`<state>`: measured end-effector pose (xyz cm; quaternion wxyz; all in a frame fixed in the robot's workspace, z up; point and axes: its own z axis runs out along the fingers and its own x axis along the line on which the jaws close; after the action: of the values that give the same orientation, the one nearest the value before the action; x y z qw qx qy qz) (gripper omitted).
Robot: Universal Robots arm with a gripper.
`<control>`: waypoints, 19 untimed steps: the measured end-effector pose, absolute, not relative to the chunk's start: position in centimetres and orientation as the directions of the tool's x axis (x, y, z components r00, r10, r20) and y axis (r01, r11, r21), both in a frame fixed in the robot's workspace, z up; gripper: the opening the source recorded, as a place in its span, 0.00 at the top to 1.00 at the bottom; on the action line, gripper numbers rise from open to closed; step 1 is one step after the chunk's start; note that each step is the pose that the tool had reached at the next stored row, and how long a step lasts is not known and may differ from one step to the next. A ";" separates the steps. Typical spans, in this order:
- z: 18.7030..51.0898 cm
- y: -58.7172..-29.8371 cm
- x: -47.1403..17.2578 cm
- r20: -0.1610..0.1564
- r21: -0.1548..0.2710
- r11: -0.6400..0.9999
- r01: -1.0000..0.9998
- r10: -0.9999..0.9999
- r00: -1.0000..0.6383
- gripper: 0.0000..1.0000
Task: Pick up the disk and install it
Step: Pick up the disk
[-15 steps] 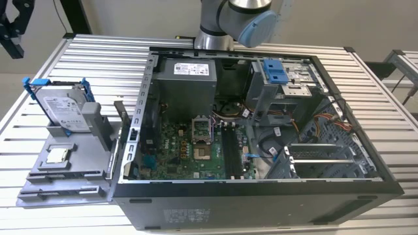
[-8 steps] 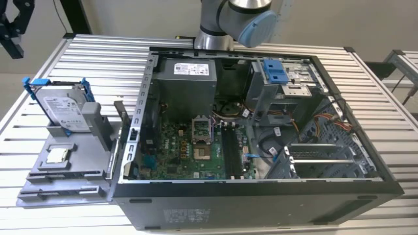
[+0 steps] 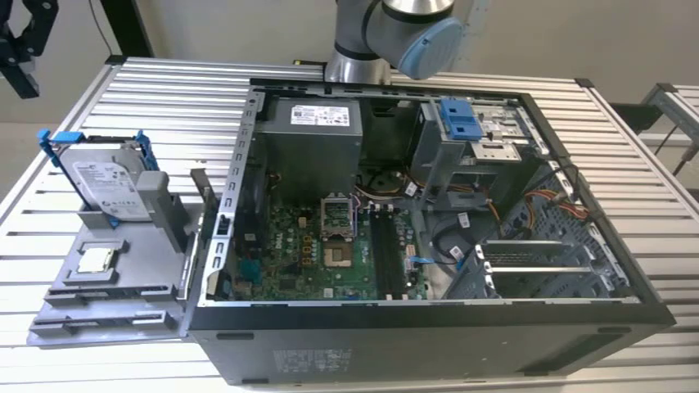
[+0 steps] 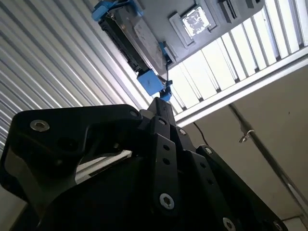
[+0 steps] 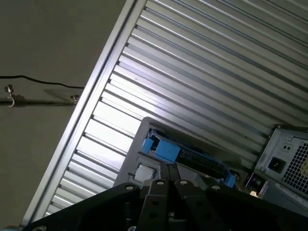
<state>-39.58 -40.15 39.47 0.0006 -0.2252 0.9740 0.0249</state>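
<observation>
The disk (image 3: pixel 104 184) is a silver-grey drive with a white label in a blue carrier rail. It stands tilted on edge in a grey holder (image 3: pixel 110 303) on the exterior view's left, beside the open computer case (image 3: pixel 437 327). My gripper (image 3: pixel 22 78) hangs high above the table, up and to the exterior view's left of the disk, well apart from it. In both wrist views the black fingertips (image 4: pixel 160 103) (image 5: pixel 168 168) meet, shut with nothing between them, and point toward the disk (image 4: pixel 137 36) (image 5: pixel 185 154) at a distance.
A small square processor chip (image 3: pixel 96 259) lies flat on the grey holder in front of the disk. Inside the case a grey drive cage with a blue latch (image 3: pixel 464 123) sits at the back, next to the power supply (image 3: pixel 317 123). The slatted metal table (image 3: pixel 164 90) surrounds the case.
</observation>
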 end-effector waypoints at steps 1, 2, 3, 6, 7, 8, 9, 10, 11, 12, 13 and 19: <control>39.5 -40.1 -39.6 -0.012 0.048 0.894 -0.445 -0.445 -0.895 1.00; 39.5 -40.1 -39.6 -0.012 0.048 0.891 -0.451 -0.451 -0.892 1.00; 39.5 -40.1 -39.6 -0.012 0.048 0.888 -0.458 -0.458 -0.889 1.00; 39.5 -40.1 -39.6 -0.012 0.048 0.878 -0.476 -0.476 -0.879 1.00; 39.5 -40.1 -39.6 -0.012 0.048 0.875 -0.482 -0.482 -0.876 1.00; 39.5 -40.1 -39.6 -0.012 0.048 0.871 -0.488 -0.488 -0.873 1.00; 39.5 -40.1 -39.6 -0.012 0.048 0.868 -0.495 -0.495 -0.869 1.00; 39.5 -40.1 -39.6 -0.012 0.048 0.864 -0.501 -0.501 -0.865 1.00; 39.5 -40.1 -39.6 -0.012 0.048 0.861 -0.507 -0.507 -0.862 1.00; 39.5 -40.1 -39.6 -0.012 0.048 0.857 -0.513 -0.513 -0.858 1.00; 39.5 -40.1 -39.6 -0.012 0.048 0.854 -0.519 -0.519 -0.855 1.00; 39.5 -40.1 -39.6 -0.012 0.048 0.830 -0.556 -0.556 -0.831 1.00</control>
<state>-39.57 -40.15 39.47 -0.0011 -0.2904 0.9566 0.0248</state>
